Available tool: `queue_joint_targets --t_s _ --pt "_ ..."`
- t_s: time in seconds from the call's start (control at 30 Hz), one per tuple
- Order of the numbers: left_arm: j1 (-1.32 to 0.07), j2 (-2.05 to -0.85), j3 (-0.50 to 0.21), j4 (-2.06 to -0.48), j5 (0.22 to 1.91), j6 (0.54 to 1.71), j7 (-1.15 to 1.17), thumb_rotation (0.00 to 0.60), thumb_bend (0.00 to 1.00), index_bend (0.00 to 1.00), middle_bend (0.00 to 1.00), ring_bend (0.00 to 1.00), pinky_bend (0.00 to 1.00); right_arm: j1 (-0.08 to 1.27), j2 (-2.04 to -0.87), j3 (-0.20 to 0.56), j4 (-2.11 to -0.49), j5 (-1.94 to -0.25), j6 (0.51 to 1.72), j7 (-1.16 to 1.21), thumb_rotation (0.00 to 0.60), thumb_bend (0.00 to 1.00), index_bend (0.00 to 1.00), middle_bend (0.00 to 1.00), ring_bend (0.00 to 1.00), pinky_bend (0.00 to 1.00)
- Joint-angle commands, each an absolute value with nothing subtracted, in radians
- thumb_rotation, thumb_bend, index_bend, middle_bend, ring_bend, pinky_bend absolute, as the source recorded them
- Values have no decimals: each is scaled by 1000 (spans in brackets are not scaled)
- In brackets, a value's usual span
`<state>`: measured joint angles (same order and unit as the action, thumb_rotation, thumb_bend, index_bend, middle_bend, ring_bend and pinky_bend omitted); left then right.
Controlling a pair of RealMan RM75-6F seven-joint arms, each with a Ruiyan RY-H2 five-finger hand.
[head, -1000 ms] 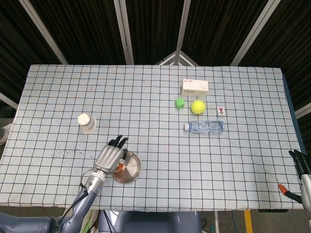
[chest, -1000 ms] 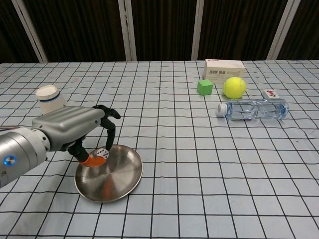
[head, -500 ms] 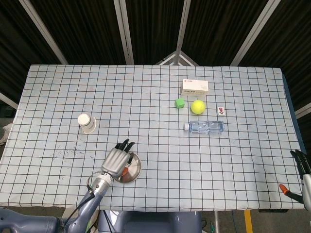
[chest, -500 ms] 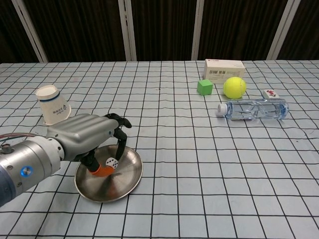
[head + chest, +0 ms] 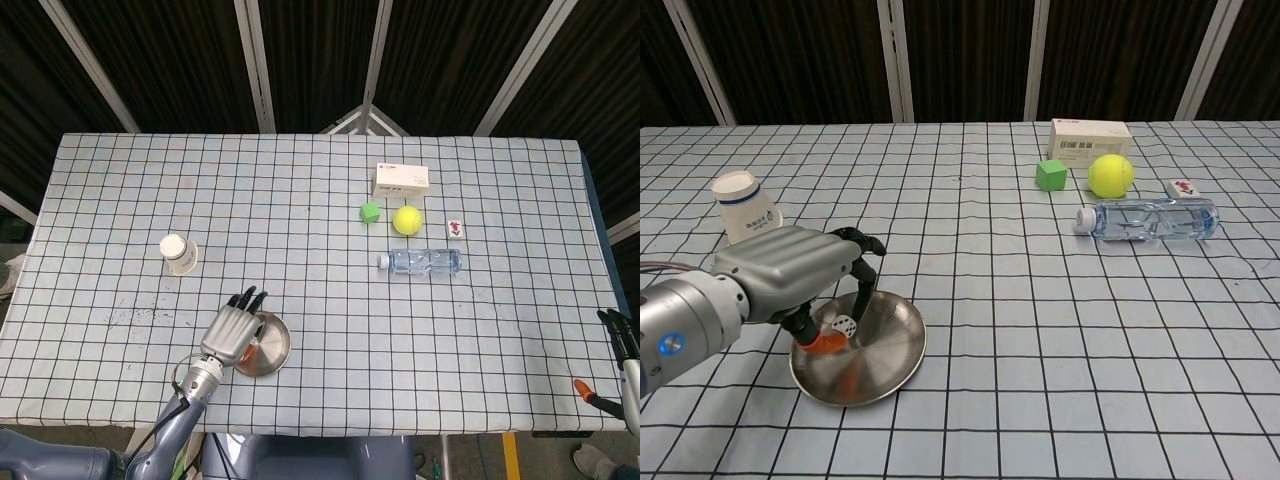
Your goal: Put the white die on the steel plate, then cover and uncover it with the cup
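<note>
The steel plate (image 5: 892,362) (image 5: 276,350) lies near the table's front left. My left hand (image 5: 790,278) (image 5: 228,333) hovers over the plate's left half, fingers curled down. It pinches the white die (image 5: 843,324) between the orange-tipped thumb and the fingers, low over the plate's surface. In the head view the hand hides the die. The white paper cup (image 5: 744,206) (image 5: 178,254) with a blue band stands behind the hand, apart from it. My right hand (image 5: 618,345) shows only at the head view's right edge, fingers spread and holding nothing.
At the back right are a white box (image 5: 1089,140), a green cube (image 5: 1051,175), a yellow tennis ball (image 5: 1110,175), a small patterned tile (image 5: 1181,187) and a water bottle (image 5: 1148,219) lying on its side. A checked cloth (image 5: 1040,330) covers the table.
My left hand, with the die, dipped over the plate's middle, then shifted back left. The cup, earlier partly hidden behind the hand, still is. The right hand has not moved.
</note>
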<state>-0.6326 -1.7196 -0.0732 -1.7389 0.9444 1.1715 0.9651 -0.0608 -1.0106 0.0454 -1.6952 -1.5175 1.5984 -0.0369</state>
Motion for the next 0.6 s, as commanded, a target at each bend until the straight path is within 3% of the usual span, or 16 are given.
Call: queue_joint_targets --t_s 0.03,0.33,0.5,0.6 --pt "-640 -1715 -69 -1746 920 1170 986 600 395 381 21 0 181 -62 -1010 46 -1695 -1515 1599 -36 600 42 124 141 145 159" --pt "-655 -1701 -63 -1767 907 1173 992 600 249 63 0 0 172 -64 -1008 47 -1698 -1512 1600 -36 600 41 124 141 145 158" --pt "-652 -1662 -67 -1808 941 1183 951 600 218 49 0 0 150 -65 -1007 47 -1699 -1514 1603 -35 600 42 124 141 145 158" --pt "-643 -1627 -74 -1835 978 1202 918 600 218 49 0 0 73 -65 -1006 47 -1701 -1515 1604 -34 600 42 124 141 145 158"
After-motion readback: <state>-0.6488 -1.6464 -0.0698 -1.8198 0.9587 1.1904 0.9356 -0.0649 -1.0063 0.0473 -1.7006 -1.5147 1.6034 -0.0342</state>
